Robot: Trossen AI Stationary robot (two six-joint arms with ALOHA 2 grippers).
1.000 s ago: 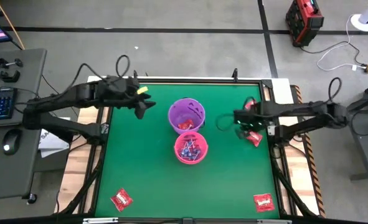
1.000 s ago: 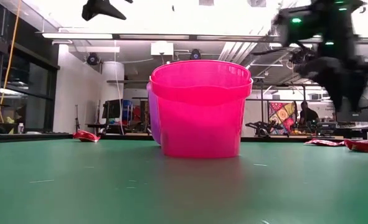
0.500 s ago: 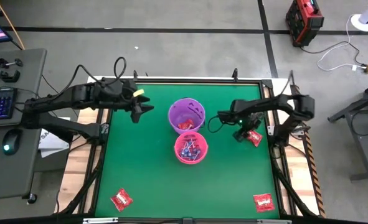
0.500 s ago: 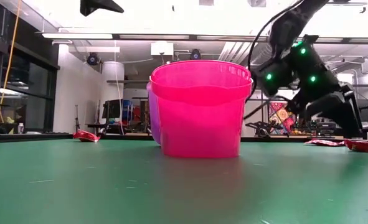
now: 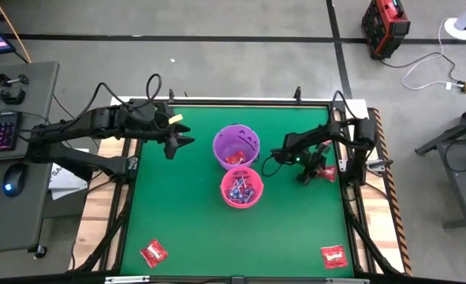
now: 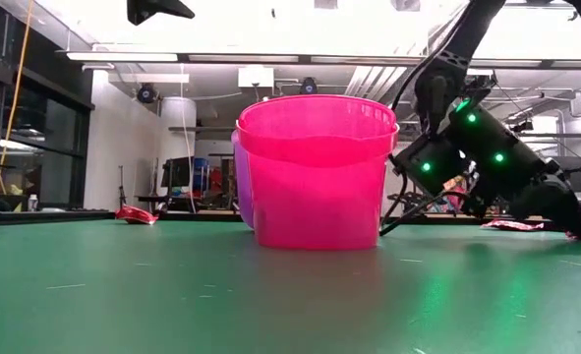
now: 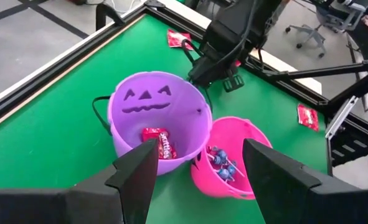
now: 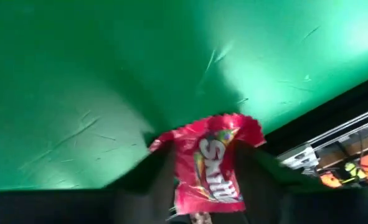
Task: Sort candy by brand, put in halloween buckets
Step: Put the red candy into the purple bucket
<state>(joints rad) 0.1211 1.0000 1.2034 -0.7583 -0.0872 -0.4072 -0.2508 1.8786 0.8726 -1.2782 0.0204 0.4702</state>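
My right gripper [image 5: 302,178] is low over the table near its right edge. In the right wrist view its closing fingers stand on either side of a red packet [image 8: 212,165] that is crumpled up on the green mat. My left gripper [image 5: 187,138] hovers open, high and left of the purple bucket [image 5: 236,146], holding nothing. The purple bucket [image 7: 159,112] holds a red packet [image 7: 160,142]. The pink bucket [image 5: 241,188] stands against its near side and holds blue-headed lollipops [image 7: 220,163]. My right gripper's fingers [image 8: 152,177] come down from above at the two sides of the red packet. The view is blurred there, but the packet is crumpled up between them.
Two more red packets lie near the table's near edge, one left [image 5: 154,252] and one right [image 5: 334,256]. The raised table frame [image 5: 351,189] runs close behind the right gripper. Open mat lies on the near side of the buckets.
My right gripper has dropped from a little above the table to the mat by the red packet near the right edge, tipping downward while its arm folded in toward the table's right side. The buckets and packets have stayed put.
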